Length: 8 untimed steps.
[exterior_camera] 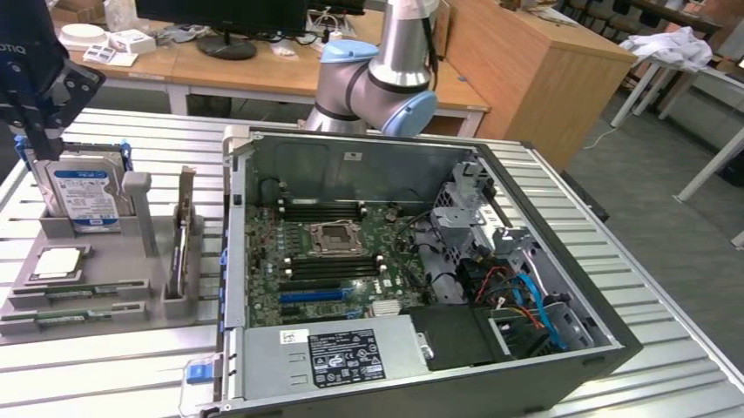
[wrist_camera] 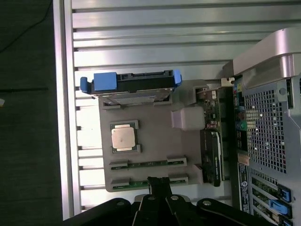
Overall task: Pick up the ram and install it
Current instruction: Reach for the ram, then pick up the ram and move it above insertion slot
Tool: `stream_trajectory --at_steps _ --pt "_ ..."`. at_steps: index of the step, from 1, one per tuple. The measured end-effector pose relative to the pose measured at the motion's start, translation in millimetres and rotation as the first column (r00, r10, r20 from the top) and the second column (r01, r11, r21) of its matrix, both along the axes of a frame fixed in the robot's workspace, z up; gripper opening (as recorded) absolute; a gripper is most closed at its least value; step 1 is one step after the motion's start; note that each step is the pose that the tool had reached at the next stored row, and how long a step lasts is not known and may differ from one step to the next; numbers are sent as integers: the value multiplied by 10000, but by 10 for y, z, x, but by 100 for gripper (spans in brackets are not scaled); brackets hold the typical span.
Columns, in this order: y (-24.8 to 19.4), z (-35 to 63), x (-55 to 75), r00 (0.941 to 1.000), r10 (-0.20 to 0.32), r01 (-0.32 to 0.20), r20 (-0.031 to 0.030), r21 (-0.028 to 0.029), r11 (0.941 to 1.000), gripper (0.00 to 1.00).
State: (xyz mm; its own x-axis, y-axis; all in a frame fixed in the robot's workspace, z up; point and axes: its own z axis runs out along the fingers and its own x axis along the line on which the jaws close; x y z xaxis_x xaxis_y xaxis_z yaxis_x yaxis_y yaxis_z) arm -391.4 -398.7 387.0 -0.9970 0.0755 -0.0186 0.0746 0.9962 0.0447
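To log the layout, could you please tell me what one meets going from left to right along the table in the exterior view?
Hard drive → upright expansion card → open computer case.

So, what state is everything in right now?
gripper: shut, empty, above the gray holder.
ram sticks: both lying in holder slots.
hard drive: upright in the holder.
processor chip: flat in its recess.
expansion card: standing on edge.
computer case: open, lying on its side.

HDD (exterior_camera: 79, 187) upright in grey holder (exterior_camera: 138, 198), CPU (exterior_camera: 58, 261) flat; open PC case (exterior_camera: 337, 161) beside.
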Motion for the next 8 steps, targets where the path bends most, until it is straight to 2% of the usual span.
stream_trajectory --at_steps 8 --pt "-1 0 -21 10000 2 -2 1 0 10000 11"
